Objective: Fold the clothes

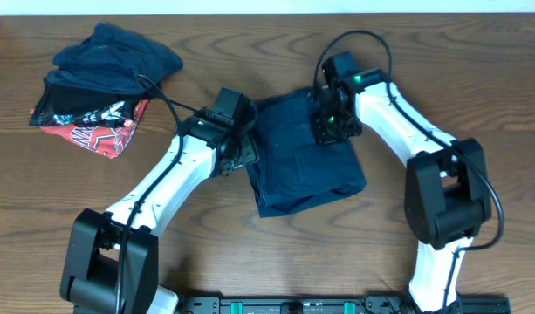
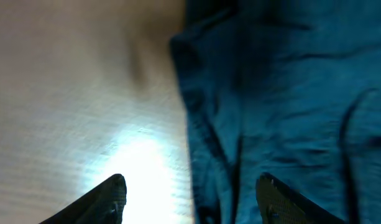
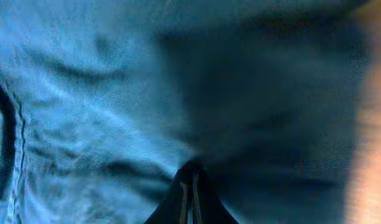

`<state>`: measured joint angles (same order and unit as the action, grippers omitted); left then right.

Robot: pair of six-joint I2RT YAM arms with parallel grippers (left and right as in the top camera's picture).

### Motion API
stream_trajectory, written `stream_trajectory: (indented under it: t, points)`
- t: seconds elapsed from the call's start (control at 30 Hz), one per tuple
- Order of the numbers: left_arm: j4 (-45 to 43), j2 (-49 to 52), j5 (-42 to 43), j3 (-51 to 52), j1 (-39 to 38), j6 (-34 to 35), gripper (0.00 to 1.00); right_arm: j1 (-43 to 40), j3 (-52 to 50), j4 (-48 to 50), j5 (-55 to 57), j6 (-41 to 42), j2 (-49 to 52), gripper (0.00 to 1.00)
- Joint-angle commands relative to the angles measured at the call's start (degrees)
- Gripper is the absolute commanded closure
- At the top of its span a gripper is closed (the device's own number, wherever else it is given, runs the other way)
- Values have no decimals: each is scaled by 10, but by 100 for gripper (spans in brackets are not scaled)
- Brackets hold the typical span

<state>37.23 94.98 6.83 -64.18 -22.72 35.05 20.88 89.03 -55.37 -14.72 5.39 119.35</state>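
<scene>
A plain navy garment (image 1: 304, 173) lies folded into a rough rectangle at the table's middle. My left gripper (image 1: 243, 153) is open at the garment's left edge. In the left wrist view (image 2: 190, 198) one finger is over bare wood and the other over the blue cloth (image 2: 289, 93). My right gripper (image 1: 333, 129) rests on the garment's upper right part. In the right wrist view its fingers (image 3: 191, 177) are pressed together at the cloth (image 3: 84, 93), and wrinkles run toward the tips.
A heap of other clothes sits at the back left: navy pieces (image 1: 110, 57) on top, and a red-and-black one with white print (image 1: 97, 126) at its front. The wooden table (image 1: 476, 70) shows around the garment.
</scene>
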Motion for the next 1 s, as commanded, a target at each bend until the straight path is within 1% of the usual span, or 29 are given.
stream_trajectory:
  t: [0.0,0.2,0.33,0.63,0.7,0.8,0.97]
  points:
    - [-15,2,33,1,-1,-20,31,28,-3,-17,-41,-12,33,96]
    - [-68,3,53,1,-7,-20,31,52,-3,-18,-40,-12,71,95]
    - [-94,9,57,1,-21,-19,31,58,-3,-18,-40,-12,73,94]
    - [-105,59,63,1,-57,-13,31,43,11,-41,-37,-12,56,91]
    - [-98,73,75,1,-66,0,31,29,30,-47,-37,-12,35,89]
    - [-64,86,91,1,-80,18,30,6,62,-43,-34,-12,5,85]
    - [0,89,90,1,-105,33,30,-30,120,-2,-36,-12,-16,86]
